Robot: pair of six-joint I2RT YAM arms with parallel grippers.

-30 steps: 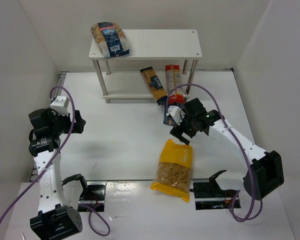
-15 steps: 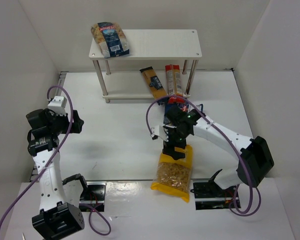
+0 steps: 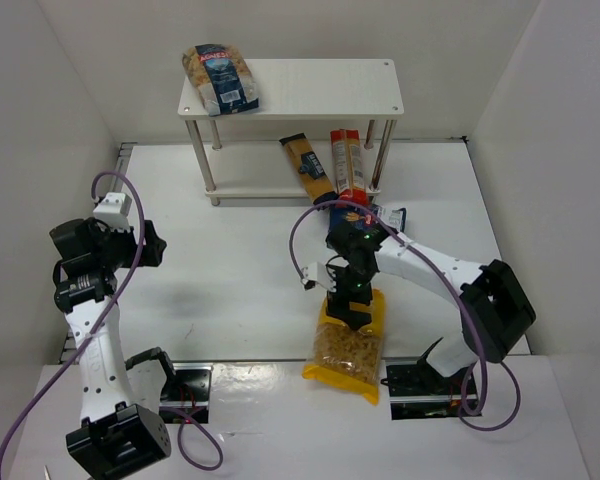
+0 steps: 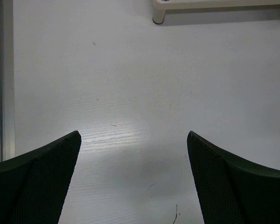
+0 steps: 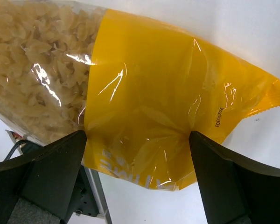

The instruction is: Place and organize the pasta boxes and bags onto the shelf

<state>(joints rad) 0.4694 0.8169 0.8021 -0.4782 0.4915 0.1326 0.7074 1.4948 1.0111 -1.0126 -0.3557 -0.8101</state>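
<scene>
The yellow bag [image 3: 346, 350] lies on the table [image 3: 240, 290] near its front edge. The right gripper [image 5: 137, 140] hangs over its far end, fingers apart. The left gripper [image 4: 133, 140], also spread, faces the table. Behind, the shelf [image 3: 320, 90] holds a clear bag [image 3: 220, 78] on top.

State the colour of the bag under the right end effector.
The bag is yellow, clear at one end; best in right wrist view.

Small dark number code, seemingly 20250303, on the yellow bag [image 5: 144, 93]
</scene>
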